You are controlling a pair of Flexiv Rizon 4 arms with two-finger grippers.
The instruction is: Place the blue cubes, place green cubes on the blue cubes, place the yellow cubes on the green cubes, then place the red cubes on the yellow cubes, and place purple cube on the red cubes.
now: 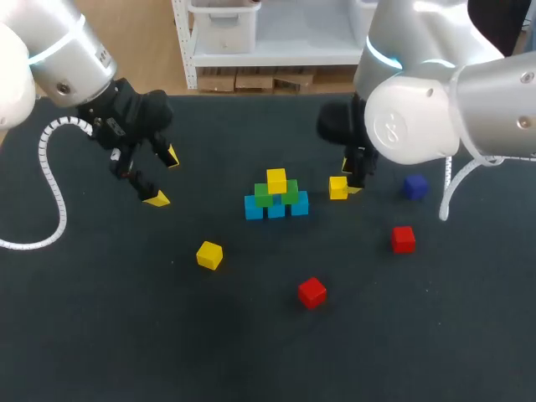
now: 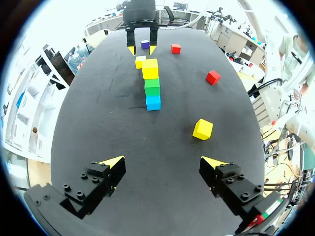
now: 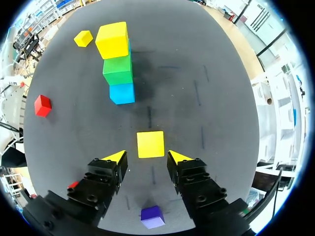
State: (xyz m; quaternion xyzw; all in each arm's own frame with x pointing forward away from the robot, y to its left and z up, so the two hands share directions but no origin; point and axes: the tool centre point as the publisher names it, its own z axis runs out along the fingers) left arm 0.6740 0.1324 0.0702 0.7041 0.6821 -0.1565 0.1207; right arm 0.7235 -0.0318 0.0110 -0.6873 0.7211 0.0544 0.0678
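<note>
A pyramid stands mid-table: three blue cubes, two green cubes on them, and one yellow cube on top. Just right of it lies a loose yellow cube. My right gripper hangs low over it, open, and the cube lies just ahead of the tips with gaps on both sides. A second loose yellow cube lies front left. Two red cubes and the purple cube lie to the right and front. My left gripper is wide open and empty over the left side.
The dark table runs bare across the left and front. In the right wrist view the purple cube lies beneath the gripper's body, behind the fingers. My right arm's bulky wrist hangs over the back right.
</note>
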